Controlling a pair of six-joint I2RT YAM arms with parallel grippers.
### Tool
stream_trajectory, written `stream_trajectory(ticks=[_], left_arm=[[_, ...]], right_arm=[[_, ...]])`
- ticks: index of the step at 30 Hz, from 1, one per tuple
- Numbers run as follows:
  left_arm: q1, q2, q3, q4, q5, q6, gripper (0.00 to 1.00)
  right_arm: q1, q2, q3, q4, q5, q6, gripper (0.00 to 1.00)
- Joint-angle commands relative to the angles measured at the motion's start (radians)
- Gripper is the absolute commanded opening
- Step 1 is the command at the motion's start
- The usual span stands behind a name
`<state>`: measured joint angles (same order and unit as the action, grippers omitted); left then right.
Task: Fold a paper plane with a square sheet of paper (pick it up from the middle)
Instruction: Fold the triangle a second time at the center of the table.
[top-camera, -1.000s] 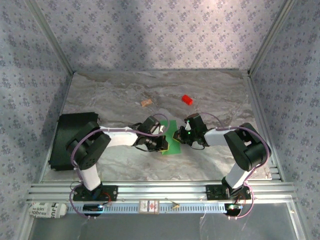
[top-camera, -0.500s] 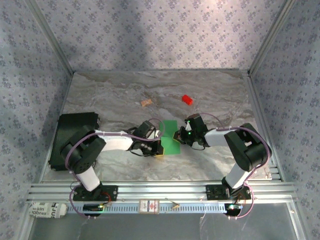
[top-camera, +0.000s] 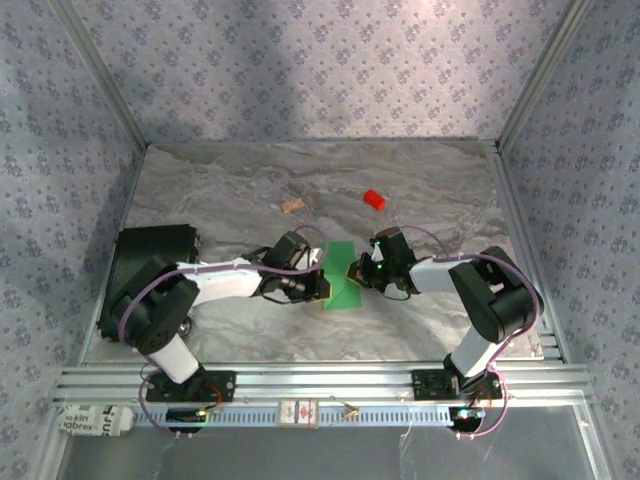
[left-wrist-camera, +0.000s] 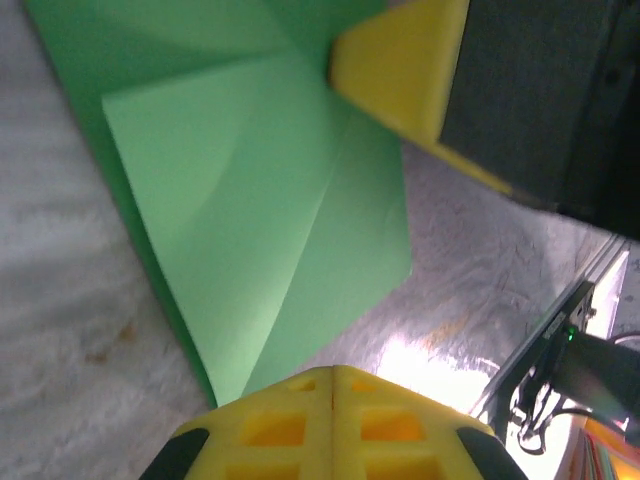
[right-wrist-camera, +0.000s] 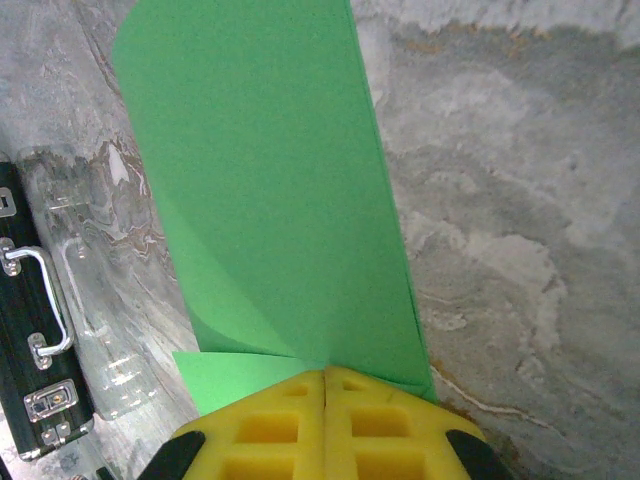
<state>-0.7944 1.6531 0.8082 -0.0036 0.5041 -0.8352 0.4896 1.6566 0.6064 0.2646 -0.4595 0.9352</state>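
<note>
Top external suggests an early fold is under way: left gripper (top-camera: 322, 288), clenched empty, sits at the left edge of the square sheet of paper (top-camera: 343, 290) mid-table, right gripper (top-camera: 356, 272) pinches its right edge; next, likely flatten that crease.

Light: bright, even
Glare: table (left-wrist-camera: 430, 350), 5 o'clock, left wrist view
Blur: wrist views soft at 6 o'clock

Far half of the tabletop (top-camera: 440, 175) mostly open, small red block (top-camera: 374, 199) and tan scrap (top-camera: 292, 206) near the far middle, black case (top-camera: 140, 250) blocking the left edge, left hand (top-camera: 322, 287) and right hand (top-camera: 352, 270) crowding the centre over green paper (top-camera: 343, 290), right edge free
</note>
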Motion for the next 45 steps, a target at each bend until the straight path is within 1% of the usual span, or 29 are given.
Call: stream_trajectory(ticks=[1, 7, 12, 15, 18, 21, 25, 28, 33, 41, 45], left_arm=[[0.009, 0.056, 0.042, -0.013, 0.006, 0.022, 0.06], [0.008, 0.127, 0.025, -0.029, -0.020, 0.031, 0.05], [0.009, 0.133, -0.030, -0.008, -0.024, 0.013, 0.02], [0.009, 0.121, -0.054, 0.008, -0.028, -0.003, 0.01], [0.009, 0.112, -0.060, 0.008, -0.036, -0.007, 0.01], [0.010, 0.115, -0.052, 0.005, -0.035, -0.004, 0.01], [0.011, 0.120, -0.047, 0.004, -0.036, -0.007, 0.01], [0.013, 0.116, -0.048, 0.003, -0.036, -0.006, 0.01], [0.016, 0.119, -0.056, 0.004, -0.036, -0.002, 0.01], [0.019, 0.130, -0.057, 0.005, -0.031, 0.002, 0.00], [0.021, 0.137, -0.057, 0.010, -0.024, 0.002, 0.00]], right_arm=[[-0.009, 0.013, -0.024, -0.101, 0.052, 0.000, 0.02], [-0.014, 0.011, -0.012, -0.086, 0.025, 0.002, 0.02], [-0.021, -0.021, 0.033, -0.095, -0.030, -0.020, 0.03], [-0.009, -0.084, 0.053, -0.141, -0.008, -0.043, 0.04], [0.018, -0.105, 0.056, -0.149, -0.004, -0.039, 0.04], [0.065, -0.080, 0.042, -0.097, -0.004, -0.010, 0.04], [0.124, -0.005, 0.014, -0.005, -0.005, 0.050, 0.03], [0.135, 0.033, -0.014, 0.017, 0.021, 0.078, 0.03], [0.109, 0.027, -0.019, -0.002, 0.051, 0.071, 0.02], [0.026, 0.004, -0.016, 0.019, 0.021, 0.042, 0.04], [-0.014, 0.014, -0.013, 0.018, 0.034, 0.026, 0.04]])
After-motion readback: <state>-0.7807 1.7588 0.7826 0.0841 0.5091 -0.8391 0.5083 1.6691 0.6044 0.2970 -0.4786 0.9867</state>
